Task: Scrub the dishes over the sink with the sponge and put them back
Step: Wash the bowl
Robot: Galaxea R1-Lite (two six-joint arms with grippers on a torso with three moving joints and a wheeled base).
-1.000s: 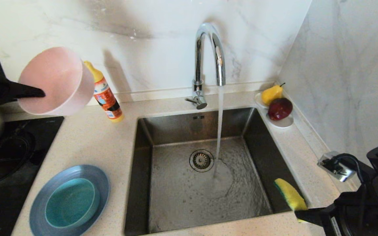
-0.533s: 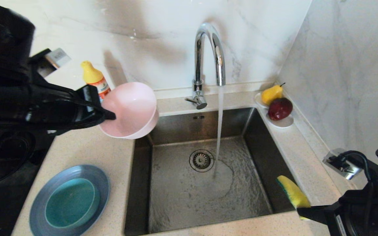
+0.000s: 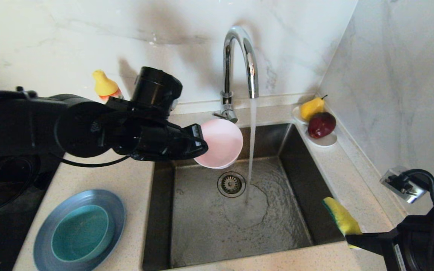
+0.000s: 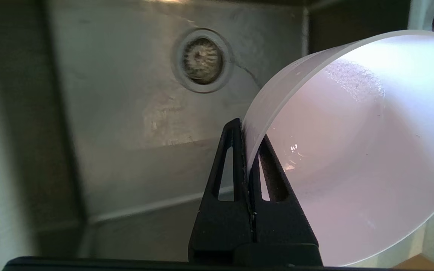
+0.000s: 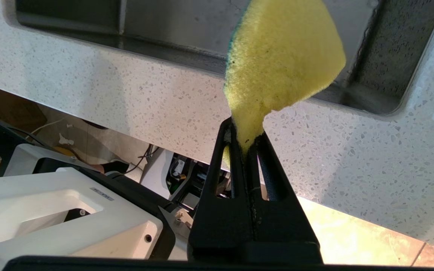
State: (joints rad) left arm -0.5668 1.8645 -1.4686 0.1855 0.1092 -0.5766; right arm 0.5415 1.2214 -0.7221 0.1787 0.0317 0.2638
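1. Marble walls, speckled counter [image 3: 100, 169], steel sink [image 3: 209, 222] mid-frame, tap [image 3: 239, 60] running; the stream lands just right of the drain strainer [image 3: 231, 184].
2. Change: a second ago the left hand [image 3: 201, 145] held the pink bowl [image 3: 220, 143] high at upper left, over the counter by the soap bottle [image 3: 104, 86]. Now it's swung to centre frame, with the bowl above the back of the sink, just left of the water stream. Doesn't look like it's touching the water yet.
3. Left hand is clamped on the bowl's rim; in the left wrist view the fingers [image 4: 226, 162] pinch the thin wall, one inside and one outside. Bowl is tilted, its opening facing the camera and up.
4. Right hand [image 3: 352, 239] is at lower right, near the sink's front-right corner, closed on one end of the sponge [image 3: 341, 218]. Sponge sticks up and out over the sink edge, green side toward the basin. It has barely drifted right; basically parked and waiting.
5. Grey-blue plate [image 3: 51, 226] with the teal bowl [image 3: 81, 233] nested in it sits at lower left on the counter, untouched.
6. Pear [image 3: 312, 108] and a red fruit [image 3: 321, 124] sit on the white dish [image 3: 328, 141] at upper right. Irrelevant.
7. Read: transport of the first dish is still under way, scrub not started. Bowl and sponge are well apart, so the right hand must bring the sponge across to the bowl. Two dishes are left after this one.
8. Risk: thin rim pinch plus wet bowl could slip under scrubbing pressure.
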